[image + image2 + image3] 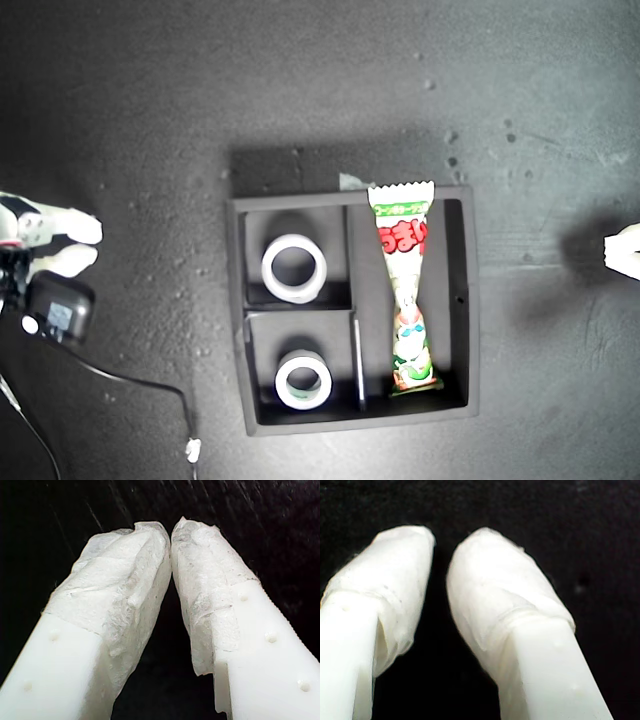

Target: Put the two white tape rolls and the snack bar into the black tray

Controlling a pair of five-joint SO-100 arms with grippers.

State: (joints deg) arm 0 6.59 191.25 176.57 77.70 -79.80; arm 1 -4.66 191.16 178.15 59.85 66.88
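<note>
The black tray (352, 425) holds a white tape roll (294, 268) in each small compartment, the second (303, 380) green-cored; the green-white snack bar (405, 290) lies in the long one. My first claw (171, 532) is closed, empty; my second claw (442, 547) is slightly apart, empty.

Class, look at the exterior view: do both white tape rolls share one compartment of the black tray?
No, each white tape roll sits in its own small compartment of the black tray.

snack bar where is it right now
The snack bar lies in the long compartment on the exterior view's right side of the black tray, its top crimped end resting over the tray's far wall.
</note>
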